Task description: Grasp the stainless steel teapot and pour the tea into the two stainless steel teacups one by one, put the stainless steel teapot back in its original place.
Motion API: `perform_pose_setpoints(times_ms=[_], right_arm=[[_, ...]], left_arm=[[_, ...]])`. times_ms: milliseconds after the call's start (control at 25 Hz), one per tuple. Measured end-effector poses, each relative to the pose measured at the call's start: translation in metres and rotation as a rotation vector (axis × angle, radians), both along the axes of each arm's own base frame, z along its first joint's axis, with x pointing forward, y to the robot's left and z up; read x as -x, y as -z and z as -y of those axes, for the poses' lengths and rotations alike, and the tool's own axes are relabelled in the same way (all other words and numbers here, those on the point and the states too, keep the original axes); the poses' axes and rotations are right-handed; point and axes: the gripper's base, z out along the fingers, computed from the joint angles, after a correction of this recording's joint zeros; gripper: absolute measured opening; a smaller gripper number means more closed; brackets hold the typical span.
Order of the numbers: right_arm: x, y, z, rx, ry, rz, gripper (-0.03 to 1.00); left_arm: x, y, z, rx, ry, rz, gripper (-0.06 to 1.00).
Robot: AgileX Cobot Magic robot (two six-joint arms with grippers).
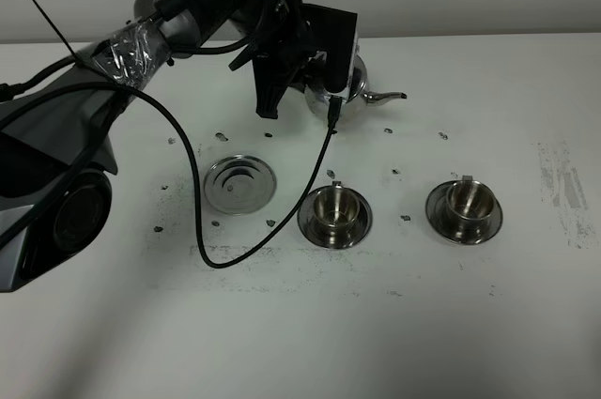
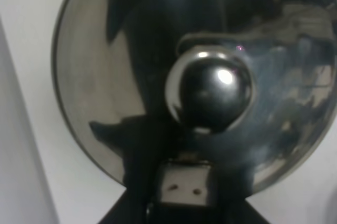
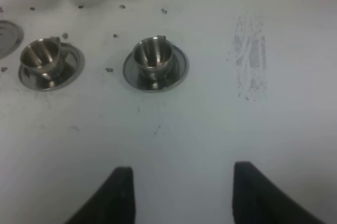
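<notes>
The stainless steel teapot point(image 1: 354, 87) is at the back of the table, its spout point(image 1: 387, 97) pointing right. My left gripper point(image 1: 300, 71) is shut on its loop handle, half hidden under the wrist camera. The left wrist view looks down at the teapot lid point(image 2: 105, 76) and knob point(image 2: 210, 89), with the left gripper point(image 2: 185, 192) clamped on the handle bracket. The round saucer point(image 1: 241, 183), the original place, lies bare to the front left. Two stainless steel teacups point(image 1: 334, 211) point(image 1: 464, 207) stand on their saucers, also seen as cups point(image 3: 42, 58) point(image 3: 154, 55). My right gripper point(image 3: 181, 182) stands open over bare table.
A black cable point(image 1: 202, 230) from the left arm loops over the table beside the bare saucer. Dark specks dot the white tabletop, and a scuffed grey patch point(image 1: 563, 188) marks the right side. The left arm's bulky body point(image 1: 56, 183) fills the left edge.
</notes>
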Motion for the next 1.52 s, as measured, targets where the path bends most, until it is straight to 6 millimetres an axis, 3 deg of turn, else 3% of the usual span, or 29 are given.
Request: perform_pose_setpoints(times_ms=[400,920,1240,1520], right_arm=[[0.000,0.000,0.000,0.000,0.000,0.000,0.41],[0.000,0.000,0.000,0.000,0.000,0.000,0.41],[0.000,0.000,0.000,0.000,0.000,0.000,0.41],[0.000,0.000,0.000,0.000,0.000,0.000,0.41]], left_arm=[[0.010,-0.002,0.030,0.014,0.117,0.080,0.19],[0.014,-0.003,0.044,0.028,0.183,0.136,0.19],[0.026,0.016,0.067,0.013,0.273,0.115,0.19],[0.024,0.023,0.070,-0.009,0.330,0.157,0.19]])
